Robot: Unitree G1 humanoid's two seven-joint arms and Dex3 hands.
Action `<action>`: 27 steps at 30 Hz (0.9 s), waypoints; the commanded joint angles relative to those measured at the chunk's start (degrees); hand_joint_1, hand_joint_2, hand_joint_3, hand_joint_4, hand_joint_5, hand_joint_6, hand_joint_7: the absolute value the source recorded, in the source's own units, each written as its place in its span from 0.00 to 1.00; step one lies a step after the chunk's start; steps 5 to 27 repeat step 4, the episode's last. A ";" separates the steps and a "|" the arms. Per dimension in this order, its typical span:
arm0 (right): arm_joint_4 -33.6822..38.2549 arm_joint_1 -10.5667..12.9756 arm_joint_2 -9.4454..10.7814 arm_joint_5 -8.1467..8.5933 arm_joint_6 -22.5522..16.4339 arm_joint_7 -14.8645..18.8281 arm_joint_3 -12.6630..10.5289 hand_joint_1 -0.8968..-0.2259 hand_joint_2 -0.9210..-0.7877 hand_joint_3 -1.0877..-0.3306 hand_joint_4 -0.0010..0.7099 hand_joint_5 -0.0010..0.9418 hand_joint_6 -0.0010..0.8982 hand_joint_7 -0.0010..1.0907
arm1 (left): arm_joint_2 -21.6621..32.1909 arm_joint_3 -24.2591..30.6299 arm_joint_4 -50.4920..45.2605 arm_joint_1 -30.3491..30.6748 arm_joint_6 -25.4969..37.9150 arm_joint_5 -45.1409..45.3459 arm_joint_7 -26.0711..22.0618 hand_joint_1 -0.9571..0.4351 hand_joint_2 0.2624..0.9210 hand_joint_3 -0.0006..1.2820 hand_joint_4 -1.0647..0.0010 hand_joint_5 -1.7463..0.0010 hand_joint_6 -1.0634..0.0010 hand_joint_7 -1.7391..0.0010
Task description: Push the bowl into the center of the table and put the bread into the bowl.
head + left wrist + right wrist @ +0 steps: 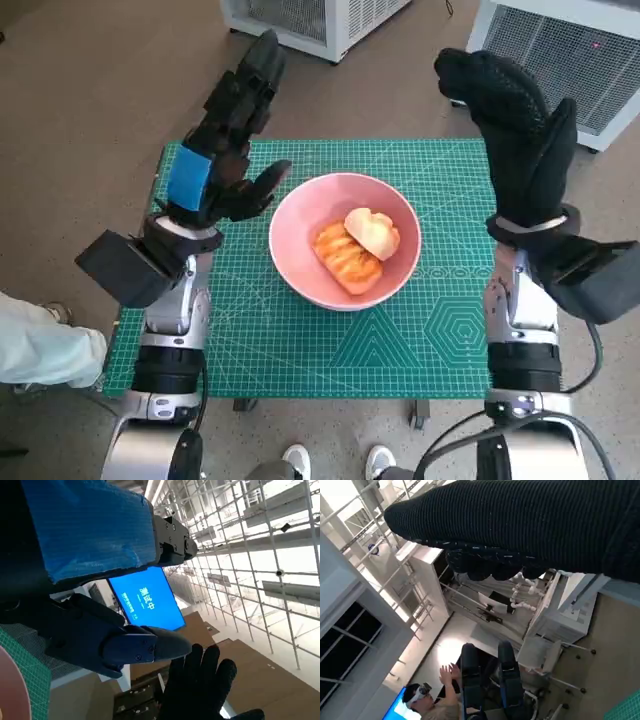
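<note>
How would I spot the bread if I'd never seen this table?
Find the green cutting mat covering the table; near its middle sits a pink bowl. The bread lies inside it, golden-orange and pale, the only food there.

**Around the table**

A green cutting mat [420, 330] covers the table. Two white cabinets with grilles stand on the brown floor beyond it, one [310, 20] at the far middle and one [560, 55] at the far right. A blue screen [147, 600] glows. A person [427, 700] raises both hands.
</note>
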 commanded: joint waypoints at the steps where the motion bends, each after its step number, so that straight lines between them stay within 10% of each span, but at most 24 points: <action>1: 0.35 1.02 -0.26 -0.26 1.12 -0.35 0.14 0.34 0.00 0.54 0.34 0.00 0.19 0.31 | -0.51 0.13 -0.09 -0.18 -0.35 -0.76 0.44 0.20 1.00 0.33 0.93 1.00 0.84 0.99; 27: 0.51 0.97 -0.27 -0.19 1.24 -0.27 0.08 0.34 0.00 0.54 0.35 0.00 0.20 0.30 | -0.52 0.09 -0.21 -0.19 -0.27 -0.65 0.62 0.20 1.00 0.33 0.93 1.00 0.84 0.99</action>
